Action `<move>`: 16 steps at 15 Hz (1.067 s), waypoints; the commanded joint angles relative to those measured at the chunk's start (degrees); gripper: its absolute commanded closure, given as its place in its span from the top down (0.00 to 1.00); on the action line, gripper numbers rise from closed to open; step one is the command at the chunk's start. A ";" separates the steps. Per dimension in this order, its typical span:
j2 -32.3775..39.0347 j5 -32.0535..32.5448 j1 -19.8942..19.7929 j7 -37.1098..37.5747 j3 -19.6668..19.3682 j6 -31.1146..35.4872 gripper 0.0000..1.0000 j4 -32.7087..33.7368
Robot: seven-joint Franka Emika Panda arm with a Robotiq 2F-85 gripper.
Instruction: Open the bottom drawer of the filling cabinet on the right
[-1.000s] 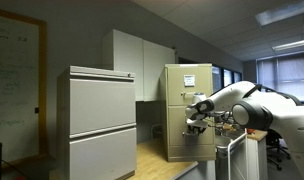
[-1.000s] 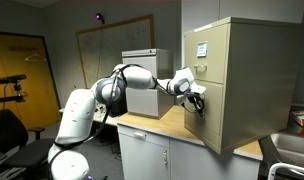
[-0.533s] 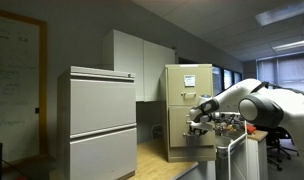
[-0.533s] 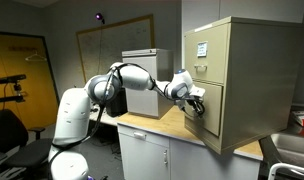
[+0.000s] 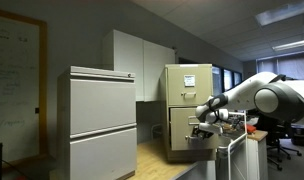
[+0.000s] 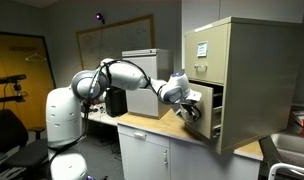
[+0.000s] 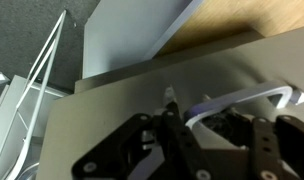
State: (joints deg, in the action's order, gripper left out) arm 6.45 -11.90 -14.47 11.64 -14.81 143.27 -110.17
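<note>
The beige filing cabinet [image 5: 187,85] [image 6: 247,70] stands on a wooden counter in both exterior views. Its bottom drawer [image 5: 184,143] [image 6: 205,127] is pulled partly out, with a dark gap showing behind the drawer front. My gripper [image 5: 202,132] [image 6: 190,108] is at the drawer front. In the wrist view its black fingers [image 7: 214,128] sit either side of the silver handle [image 7: 247,98] on the beige drawer front [image 7: 102,115], closed around it. The top drawer is shut.
A shorter grey cabinet [image 5: 97,125] [image 6: 147,68] stands on the same wooden counter [image 5: 160,160] [image 6: 152,125], away from the beige one. Wall cupboards [image 5: 142,65] hang behind. A metal sink [image 6: 292,150] lies past the cabinet's far side.
My arm has drawn back from the cabinet with the handle in the gripper. The bottom drawer has slid out from shut to partly open.
</note>
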 commanded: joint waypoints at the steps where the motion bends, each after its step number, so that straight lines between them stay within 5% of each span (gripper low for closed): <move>1: -10.45 0.90 -0.67 -6.26 -0.09 -5.24 0.08 -13.06; 6: -19.03 5.17 -1.56 -5.65 -1.09 -11.91 0.08 -20.57; 16: -35.99 6.88 -2.62 -5.20 -0.61 -11.88 0.08 -36.60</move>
State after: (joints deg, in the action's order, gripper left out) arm -23.31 -8.16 -14.45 10.77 -14.40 139.05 -140.08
